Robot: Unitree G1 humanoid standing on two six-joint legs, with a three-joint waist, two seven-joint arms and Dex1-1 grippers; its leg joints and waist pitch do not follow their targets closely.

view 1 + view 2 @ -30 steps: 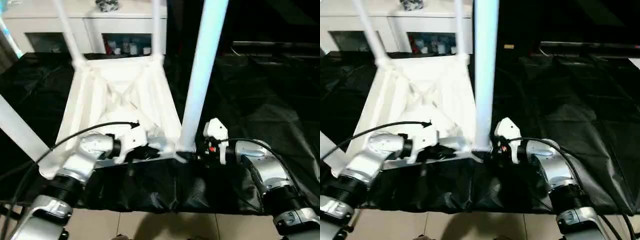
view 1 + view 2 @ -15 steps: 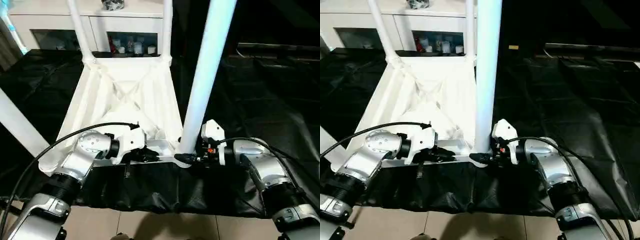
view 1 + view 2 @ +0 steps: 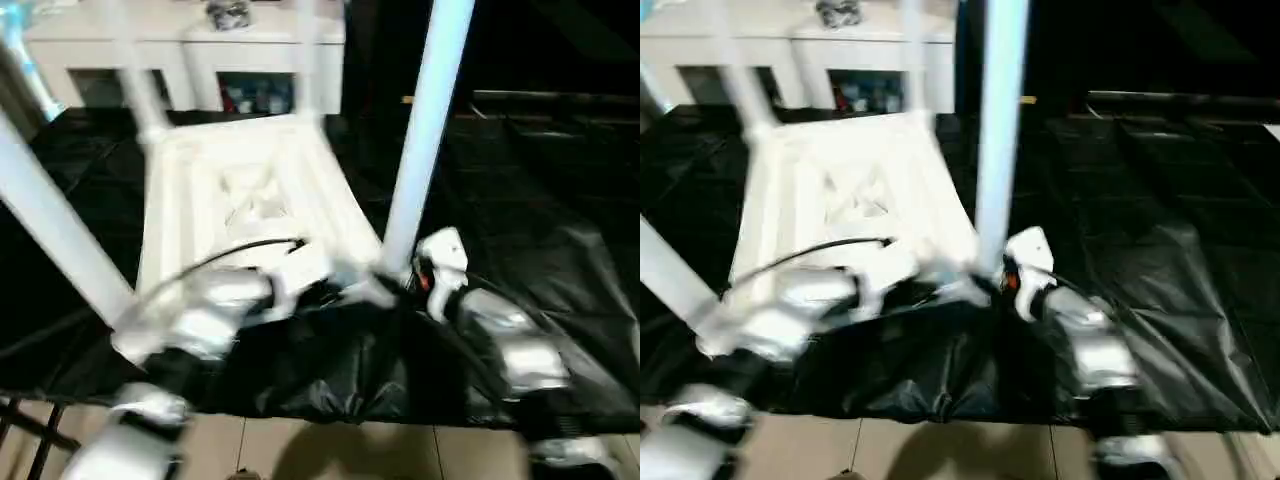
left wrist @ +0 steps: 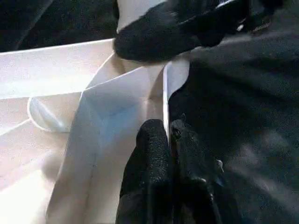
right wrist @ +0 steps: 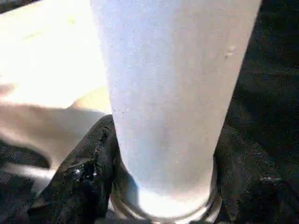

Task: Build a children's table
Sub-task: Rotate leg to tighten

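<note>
Your right fingers (image 5: 79, 182) are closing around the long white plastic leg (image 5: 173, 93); your left fingers (image 4: 154, 158) are staying pinched on the white ribbed plastic tabletop's (image 3: 240, 190) near rim, on black cloth (image 3: 540, 190).

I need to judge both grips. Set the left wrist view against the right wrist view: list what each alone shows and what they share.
Left wrist alone: the left gripper shut on the tabletop's thin rim, with ribbed underside beside it. Right wrist alone: the near right leg up close, the right gripper's fingers on either side of its base at the socket. Shared: white tabletop plastic and the black sheet.
</note>
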